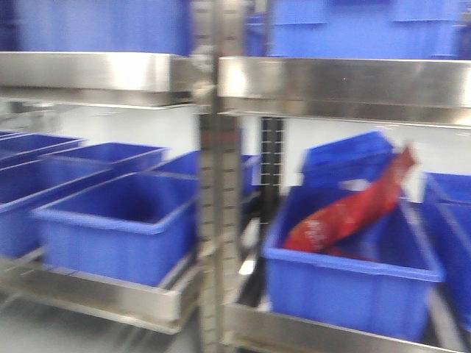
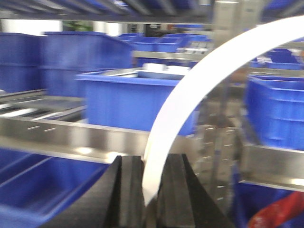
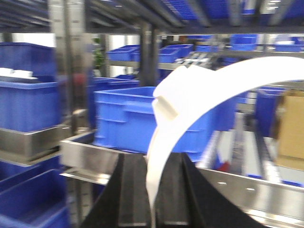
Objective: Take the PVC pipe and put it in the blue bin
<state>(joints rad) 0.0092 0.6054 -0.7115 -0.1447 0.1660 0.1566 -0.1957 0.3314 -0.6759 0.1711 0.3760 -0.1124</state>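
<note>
Left tool (image 2: 151,164) is empty, its own white strip curving up and right from the black pads, held in the air before shelved bins. Right tool (image 3: 151,164) is empty too, with a white strip (image 3: 199,90) likewise. Out front, a red packet (image 1: 353,209) leans in a blue bin (image 1: 346,290).

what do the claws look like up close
Left claw and right claw look alike: two matte black fingers each, broad at the base, narrowing toward flat tips, with lengthwise grooves. A white strip shows at each, but no markings.
</note>
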